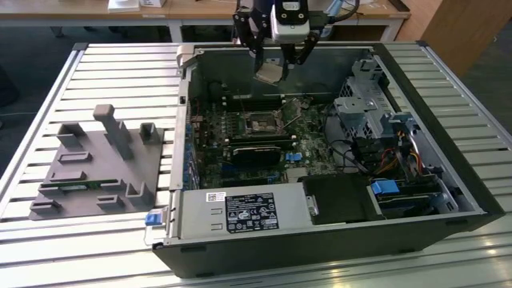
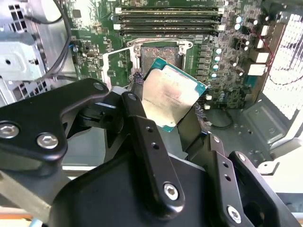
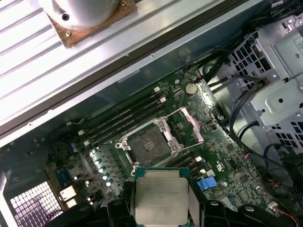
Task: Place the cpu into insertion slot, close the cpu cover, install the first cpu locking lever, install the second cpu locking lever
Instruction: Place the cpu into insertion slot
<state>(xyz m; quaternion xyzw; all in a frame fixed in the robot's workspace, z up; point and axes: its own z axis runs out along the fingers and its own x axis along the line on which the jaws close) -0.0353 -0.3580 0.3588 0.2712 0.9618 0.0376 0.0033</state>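
My gripper [image 1: 276,65] hangs over the far wall of the open computer case, shut on the cpu [image 1: 270,73], a small square chip with a silvery top. In both wrist views the cpu [image 2: 173,97] [image 3: 161,196] sits clamped by its edges between the two black fingers [image 2: 142,127], tilted and well above the board. The insertion slot [image 1: 260,122] [image 3: 147,144] [image 2: 161,54] lies bare on the green board, a dark square socket with a metal rim. The cpu cover [image 3: 189,125] [image 2: 116,59] stands swung open beside the socket.
Long black memory slots [image 2: 168,19] run beside the socket, and a black finned card [image 1: 256,155] lies nearer the front. A metal drive cage [image 1: 364,114] with cables fills the exterior view's right. A grey fixture [image 1: 100,162] stands on the slatted table outside the case.
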